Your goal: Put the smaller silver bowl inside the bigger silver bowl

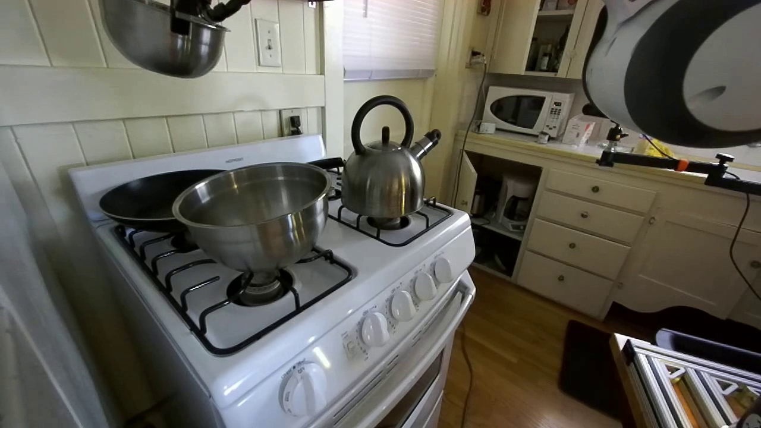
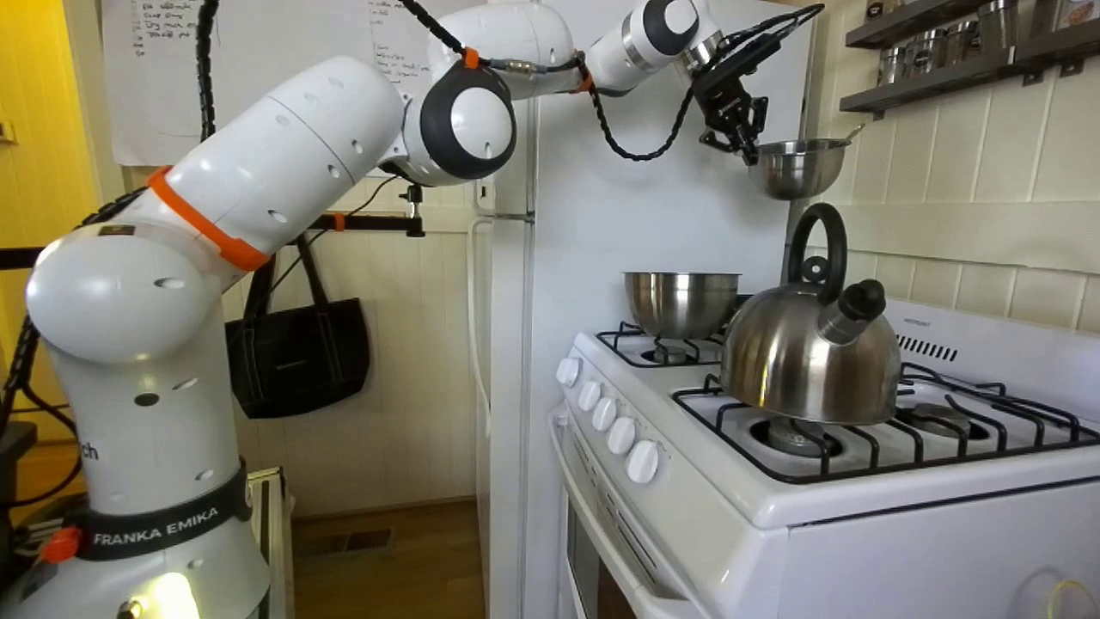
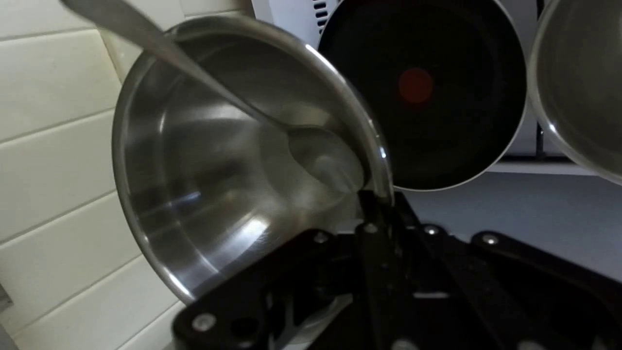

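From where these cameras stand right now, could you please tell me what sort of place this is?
A kitchen, most likely in a home: a white gas stove carries a steel kettle on its grates, and a microwave shows farther back in that exterior view.

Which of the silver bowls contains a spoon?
The smaller silver bowl, its rim in the gripper, holds the spoon; the bigger silver bowl, on the stove, shows none.

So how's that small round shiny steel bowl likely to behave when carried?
The small round shiny steel bowl is probably stiff, given its smoothly curved wall. It may tilt, since the jaws pinch just one side of its rim. The long grey metal spoon inside could slide or rattle, its handle sticking out past the rim.
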`<action>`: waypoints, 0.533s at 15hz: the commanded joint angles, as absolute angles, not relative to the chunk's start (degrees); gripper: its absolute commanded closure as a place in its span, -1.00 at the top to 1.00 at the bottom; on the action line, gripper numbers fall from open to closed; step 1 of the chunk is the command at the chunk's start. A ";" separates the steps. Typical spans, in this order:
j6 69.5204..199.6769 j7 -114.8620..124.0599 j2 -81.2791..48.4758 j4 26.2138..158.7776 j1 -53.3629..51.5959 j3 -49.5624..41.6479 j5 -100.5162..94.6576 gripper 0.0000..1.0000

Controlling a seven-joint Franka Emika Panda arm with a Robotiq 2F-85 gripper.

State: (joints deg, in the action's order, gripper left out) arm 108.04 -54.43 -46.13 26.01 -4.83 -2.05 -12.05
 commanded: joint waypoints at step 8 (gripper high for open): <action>104.77 -22.56 -46.48 25.50 -7.65 -4.36 -12.78 -0.95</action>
State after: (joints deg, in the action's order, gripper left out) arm 107.48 -31.99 -46.27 26.10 -5.82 -3.04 -12.11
